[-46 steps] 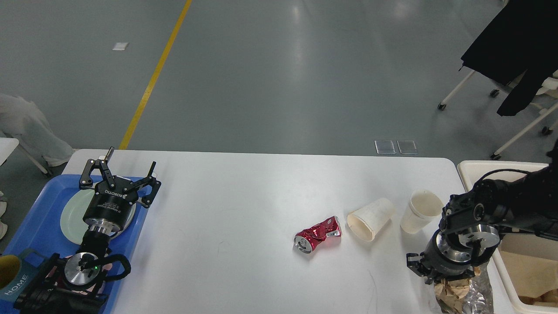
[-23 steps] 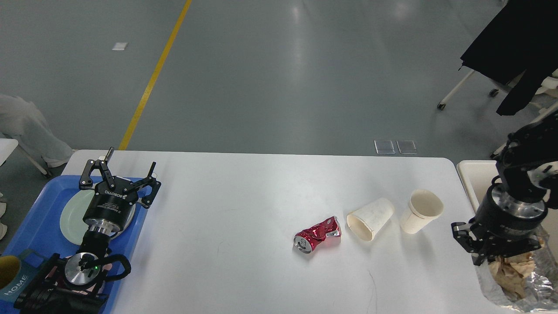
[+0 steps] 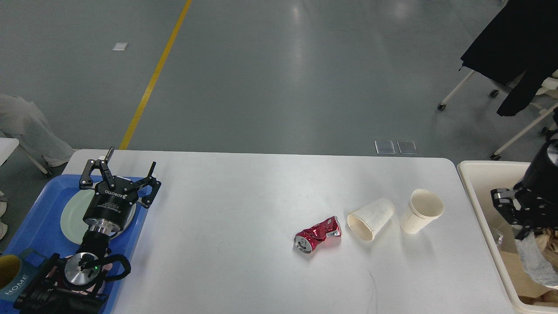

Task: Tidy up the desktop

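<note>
**Wrapper over the bin, three pieces left on the table**

While my right gripper (image 3: 523,226) hangs over the cream bin (image 3: 479,183) at the right edge of the head view, a crumpled silvery wrapper (image 3: 534,259) dangles from its fingers, so I read the pincer as closed on that wrapper. The wrapper hangs inside the bin's outline, above brown paper already lying there.

My left gripper (image 3: 117,174) sits over the blue tray (image 3: 39,222) at the left, fingers spread wide and holding nothing, above a pale green plate (image 3: 72,213).

The desktop (image 3: 244,205) fills the middle of the view. On its right half lie a crushed red can (image 3: 317,234), a tipped paper cup (image 3: 370,219) just beside it, and an upright paper cup (image 3: 420,210) nearer the bin.

Risks as I judge them: the wrapper is light and could cling to a finger on release, or drift onto the rim. Reaching back, my arm could knock the upright cup, and the tipped cup would roll at a nudge.

Readable writing: "ROBOTIQ" on the left gripper's body, and "HOME" on a mug (image 3: 13,274) at the lower left corner.
</note>
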